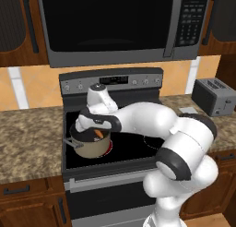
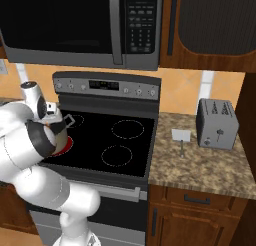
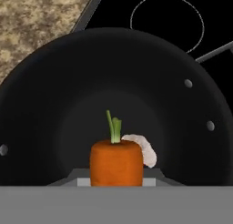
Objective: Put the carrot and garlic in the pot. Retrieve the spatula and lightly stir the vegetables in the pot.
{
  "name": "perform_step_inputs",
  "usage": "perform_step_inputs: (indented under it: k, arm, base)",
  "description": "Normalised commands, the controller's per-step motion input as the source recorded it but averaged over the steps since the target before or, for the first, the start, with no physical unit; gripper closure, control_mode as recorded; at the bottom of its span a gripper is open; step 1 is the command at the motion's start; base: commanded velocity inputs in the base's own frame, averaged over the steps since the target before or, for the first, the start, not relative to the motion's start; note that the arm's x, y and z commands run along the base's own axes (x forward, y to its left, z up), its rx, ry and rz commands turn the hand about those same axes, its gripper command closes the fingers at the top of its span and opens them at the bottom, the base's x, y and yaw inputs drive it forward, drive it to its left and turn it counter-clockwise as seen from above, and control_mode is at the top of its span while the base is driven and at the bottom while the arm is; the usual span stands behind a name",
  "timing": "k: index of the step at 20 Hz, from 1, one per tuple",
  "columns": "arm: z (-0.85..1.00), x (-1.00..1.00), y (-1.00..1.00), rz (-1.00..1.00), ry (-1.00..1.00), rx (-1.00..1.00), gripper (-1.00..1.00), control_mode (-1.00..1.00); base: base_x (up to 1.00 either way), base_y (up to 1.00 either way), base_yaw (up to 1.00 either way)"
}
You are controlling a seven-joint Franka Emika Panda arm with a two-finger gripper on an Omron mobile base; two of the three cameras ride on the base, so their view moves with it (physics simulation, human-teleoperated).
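Carrot (image 3: pixel 116 163) hangs over the pot (image 3: pixel 54 95), stem up, seemingly gripped by the tool (image 1: pixel 97 131), with garlic (image 3: pixel 144 149) already on the dark floor just behind it; loading step, so next comes release, then fetching the spatula (image 2: pixel 181 138) from the table (image 2: pixel 200 165)

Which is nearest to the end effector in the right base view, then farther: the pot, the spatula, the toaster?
1. The pot, directly under the end effector, on the stove's left.
2. The spatula, on the right counter.
3. The toaster, just beyond it.
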Motion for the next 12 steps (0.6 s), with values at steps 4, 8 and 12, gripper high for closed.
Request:
perform_step_inputs:
  k: [4,8,12]
  arm:
    - [-0.04,0.14,0.31,-0.06,0.01,0.0,-1.0,-1.0]
    - [-0.07,0.13,-0.02,-0.09,0.0,-0.02,-1.0,-1.0]
    - [-0.08,0.09,-0.19,-0.08,0.0,-0.01,-1.0,-1.0]
  base:
    - [0.0,0.0,0.0]
    - [0.0,0.0,0.0]
    - [0.0,0.0,0.0]
